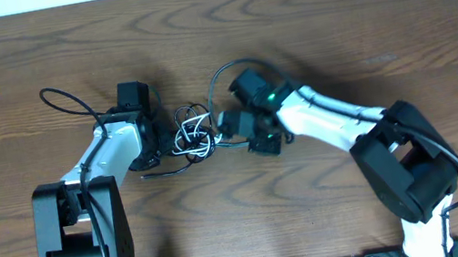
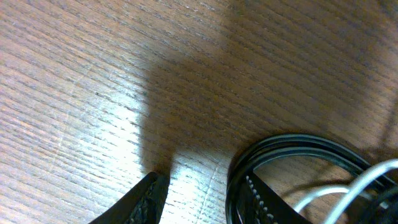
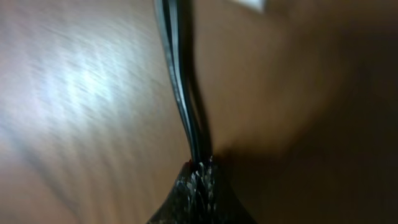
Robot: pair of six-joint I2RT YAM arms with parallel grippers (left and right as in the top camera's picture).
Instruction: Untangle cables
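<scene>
The white cable lies in a small knot of loops at the table's middle, wound together with the black cable, which trails out to the front left. My left gripper is at the knot's left side and open. In the left wrist view bare wood shows between its fingers, and black cable loops curve past the tip of the right finger and down its inner side, with a white strand beside them. My right gripper is at the knot's right side. Its fingertips are shut on black cable strands.
The wooden table stretches away on all sides. Thick black arm wires arch over each arm, one at the left and one above the right wrist. The arm bases stand at the front edge.
</scene>
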